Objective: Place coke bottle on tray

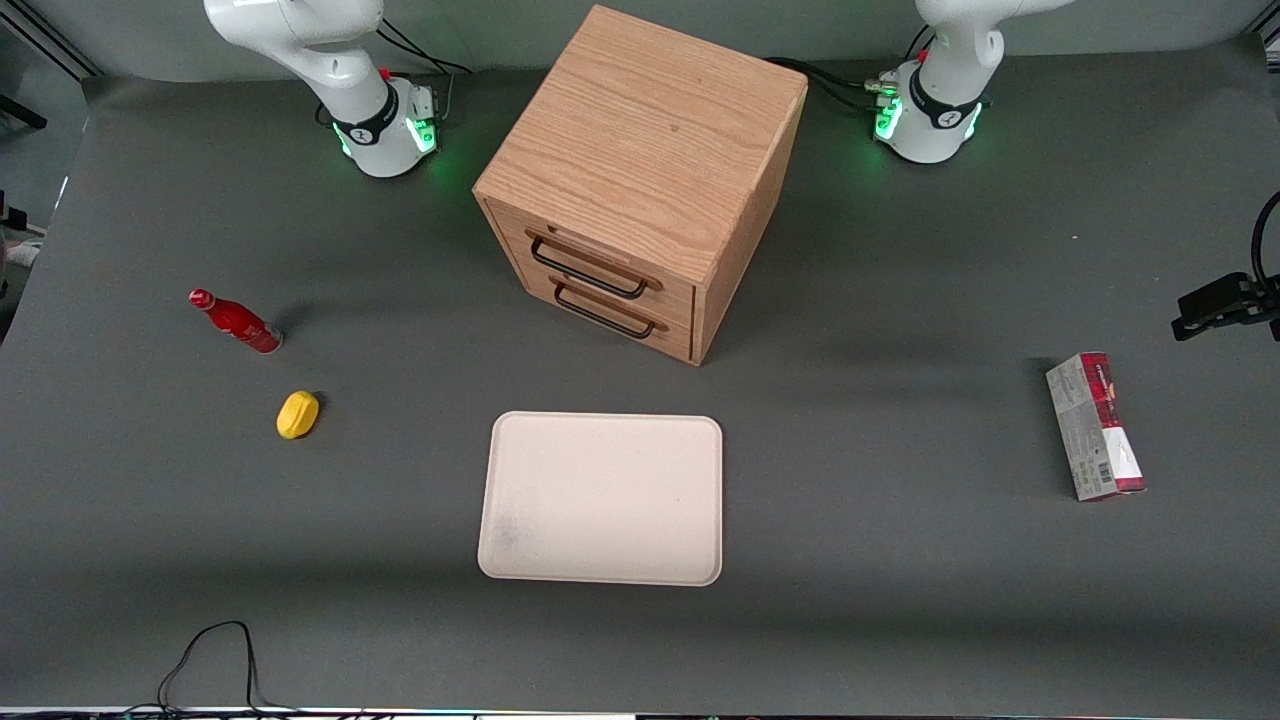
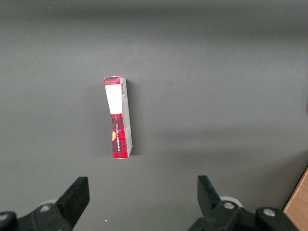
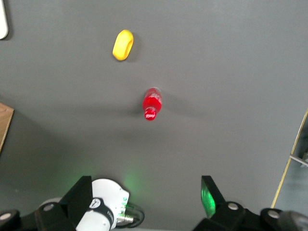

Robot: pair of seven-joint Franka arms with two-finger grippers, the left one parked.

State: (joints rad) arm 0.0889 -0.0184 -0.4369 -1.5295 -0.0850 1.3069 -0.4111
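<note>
The coke bottle (image 1: 235, 322), small, slim and all red with a red cap, stands on the grey table toward the working arm's end. The right wrist view shows it from above (image 3: 152, 103). The cream-white tray (image 1: 600, 497) lies flat and empty, nearer to the front camera than the oak cabinet; one corner of it shows in the right wrist view (image 3: 2, 19). My right gripper (image 3: 145, 195) is out of the front view. It hangs high above the table over the bottle, open and empty, well apart from it.
A yellow lemon-like lump (image 1: 298, 414) lies beside the bottle, nearer the front camera, also seen from the right wrist (image 3: 123, 44). The oak drawer cabinet (image 1: 640, 180) stands mid-table. A red-and-grey carton (image 1: 1095, 425) lies toward the parked arm's end. The right arm's base (image 3: 103, 207) shows below the gripper.
</note>
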